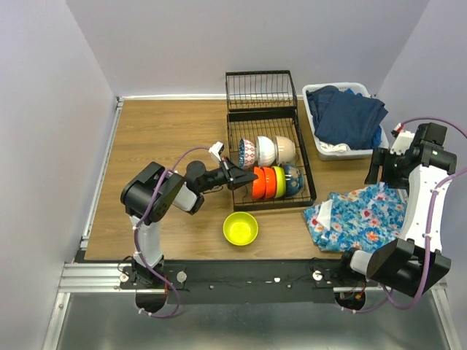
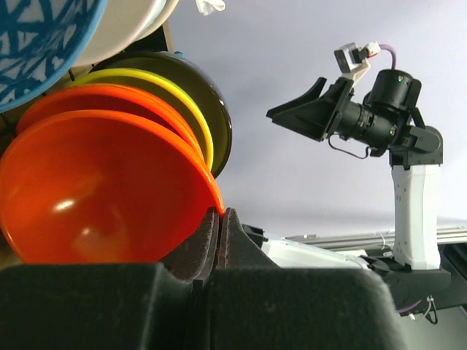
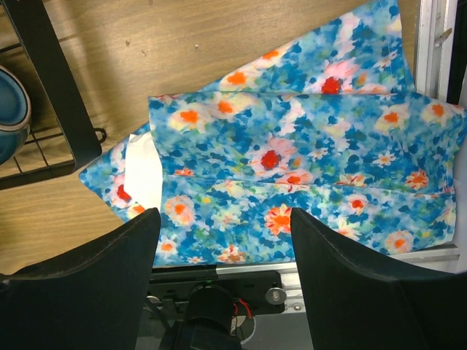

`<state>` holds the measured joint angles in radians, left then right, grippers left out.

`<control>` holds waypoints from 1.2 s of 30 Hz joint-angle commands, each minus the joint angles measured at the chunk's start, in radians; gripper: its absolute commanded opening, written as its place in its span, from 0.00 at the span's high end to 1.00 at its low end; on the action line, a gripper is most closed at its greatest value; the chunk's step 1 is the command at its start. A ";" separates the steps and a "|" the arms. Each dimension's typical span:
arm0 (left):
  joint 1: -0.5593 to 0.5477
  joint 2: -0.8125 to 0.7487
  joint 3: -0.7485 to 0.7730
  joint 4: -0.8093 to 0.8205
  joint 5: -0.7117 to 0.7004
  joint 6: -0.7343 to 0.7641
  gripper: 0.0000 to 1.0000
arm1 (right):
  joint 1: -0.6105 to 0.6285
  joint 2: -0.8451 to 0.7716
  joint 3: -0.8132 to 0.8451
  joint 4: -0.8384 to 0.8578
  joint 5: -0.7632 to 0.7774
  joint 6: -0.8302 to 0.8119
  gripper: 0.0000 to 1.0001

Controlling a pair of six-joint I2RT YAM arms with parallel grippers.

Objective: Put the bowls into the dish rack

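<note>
The dish rack (image 1: 307,175) sits at the table's (image 1: 160,146) back middle with seven bowls on edge in it. Its near row holds two orange bowls (image 1: 259,183), a lime bowl (image 1: 279,181) and a blue bowl (image 1: 292,180); behind are a patterned bowl (image 1: 247,152), a white bowl (image 1: 265,150) and a cream bowl (image 1: 284,149). A loose yellow-green bowl (image 1: 240,228) rests near the front edge. The left gripper (image 2: 220,219) has its jaws pressed together on the nearest orange rim. The right gripper (image 3: 225,219) – spread wide, empty – hangs over a floral cloth (image 1: 357,217) by the right edge.
</note>
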<state>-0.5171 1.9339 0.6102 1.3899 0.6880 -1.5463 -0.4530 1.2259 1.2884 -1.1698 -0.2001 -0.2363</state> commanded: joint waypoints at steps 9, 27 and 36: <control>-0.037 0.111 0.056 0.293 -0.038 -0.070 1.00 | 0.002 -0.011 -0.041 -0.010 0.010 0.000 0.20; -0.038 0.096 0.023 0.276 -0.053 -0.045 0.69 | 0.002 0.015 -0.041 0.001 0.013 0.002 0.20; 0.003 -0.073 -0.043 0.038 0.013 0.145 0.56 | 0.002 0.024 -0.049 0.021 -0.005 0.000 0.20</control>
<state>-0.5304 1.9484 0.5892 1.3579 0.6498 -1.5356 -0.4530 1.2438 1.2469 -1.1679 -0.1997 -0.2363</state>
